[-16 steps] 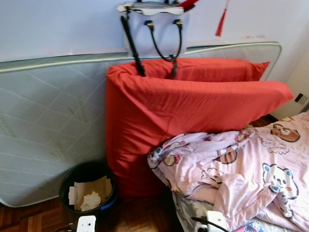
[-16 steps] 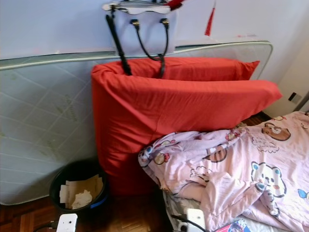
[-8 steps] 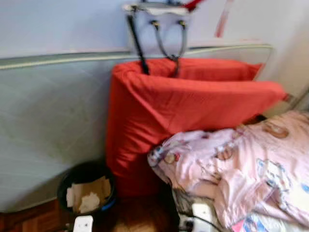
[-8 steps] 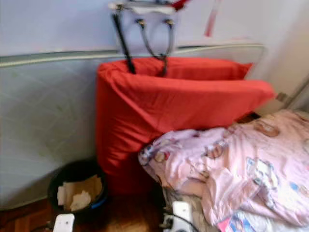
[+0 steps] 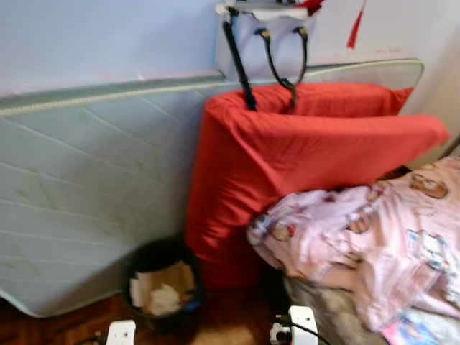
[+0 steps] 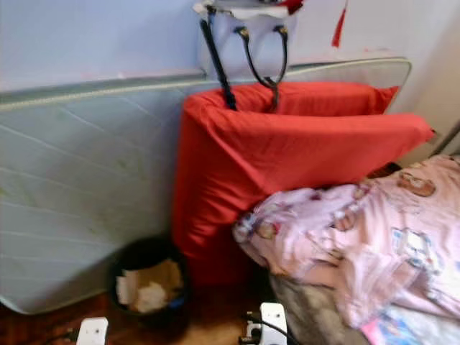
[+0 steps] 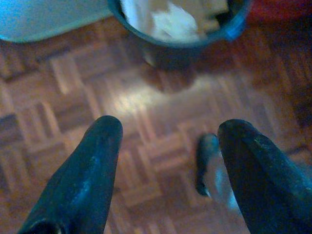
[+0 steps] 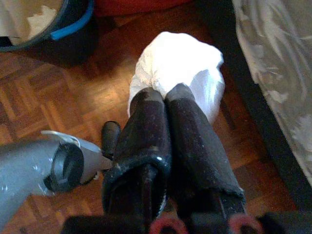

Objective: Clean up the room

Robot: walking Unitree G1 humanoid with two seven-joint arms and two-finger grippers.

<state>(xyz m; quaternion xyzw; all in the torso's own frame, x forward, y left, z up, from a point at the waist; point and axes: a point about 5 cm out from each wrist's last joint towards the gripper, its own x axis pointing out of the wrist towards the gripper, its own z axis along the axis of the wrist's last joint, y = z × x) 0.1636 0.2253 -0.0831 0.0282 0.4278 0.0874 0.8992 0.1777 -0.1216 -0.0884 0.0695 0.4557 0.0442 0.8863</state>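
Observation:
A crumpled white paper wad (image 8: 181, 62) is pinched at the tips of my right gripper (image 8: 163, 95), which is shut on it above the parquet floor, between the bed's edge and the black waste bin (image 8: 58, 29). The bin (image 5: 159, 251) stands on the floor against the leaning mattress, with torn paper and cardboard inside. My left gripper (image 7: 170, 141) hangs open over bare parquet a little short of the bin (image 7: 165, 46), with nothing between its fingers.
A grey-green mattress (image 5: 86, 180) leans on the wall. Beside it stand big red cushions (image 5: 302, 158) with a pale handbag (image 5: 262, 36) hanging above. A pink cartoon duvet (image 5: 374, 244) lies heaped on the bed at the right. Parquet floor (image 7: 73, 73) surrounds the bin.
The whole picture has slid to the right, so the camera has turned left. The bin now sits nearer the middle of the view. Nothing in the room has moved.

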